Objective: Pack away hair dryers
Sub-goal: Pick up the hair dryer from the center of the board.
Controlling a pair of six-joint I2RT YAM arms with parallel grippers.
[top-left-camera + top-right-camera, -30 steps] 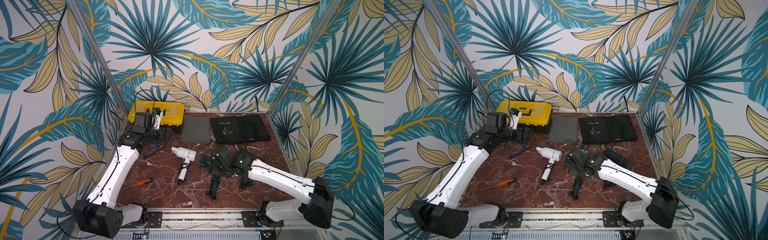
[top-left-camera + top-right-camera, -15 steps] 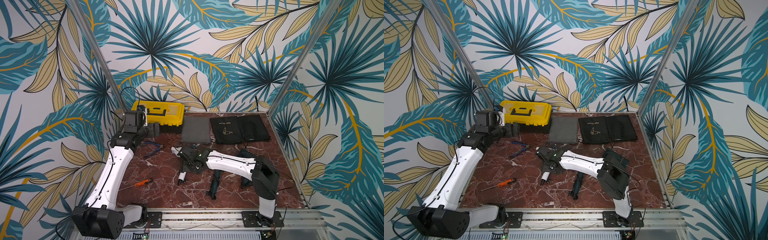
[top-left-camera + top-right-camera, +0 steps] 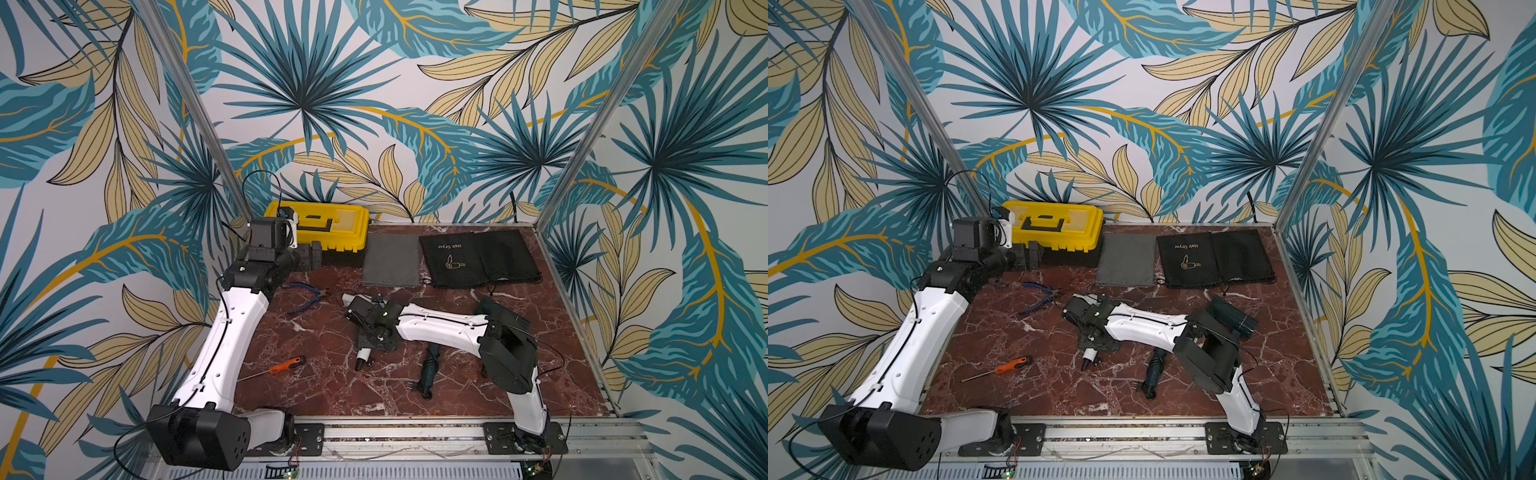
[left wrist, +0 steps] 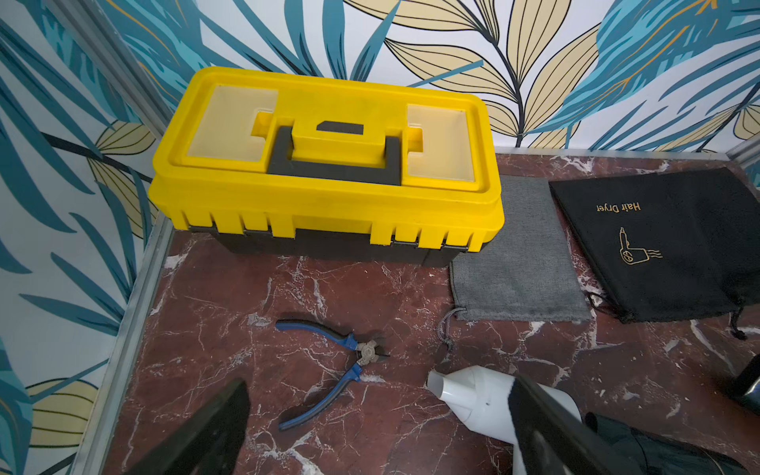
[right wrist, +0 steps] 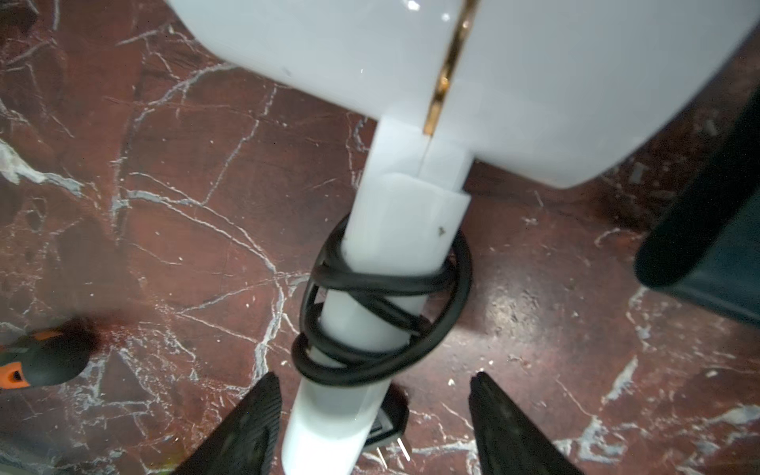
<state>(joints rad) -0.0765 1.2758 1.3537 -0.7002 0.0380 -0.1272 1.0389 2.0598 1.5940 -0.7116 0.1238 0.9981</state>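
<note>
Fingers of the right arm (image 5: 246,427), newly arrived, stand apart astride the white hair dryer (image 5: 411,61), unclamped; left fingers (image 4: 205,432) gape.

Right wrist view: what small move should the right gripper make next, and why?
Probably close the right gripper on the white hair dryer. Its open fingers straddle the dryer's handle low over the table, and nothing is gripped yet.
</note>
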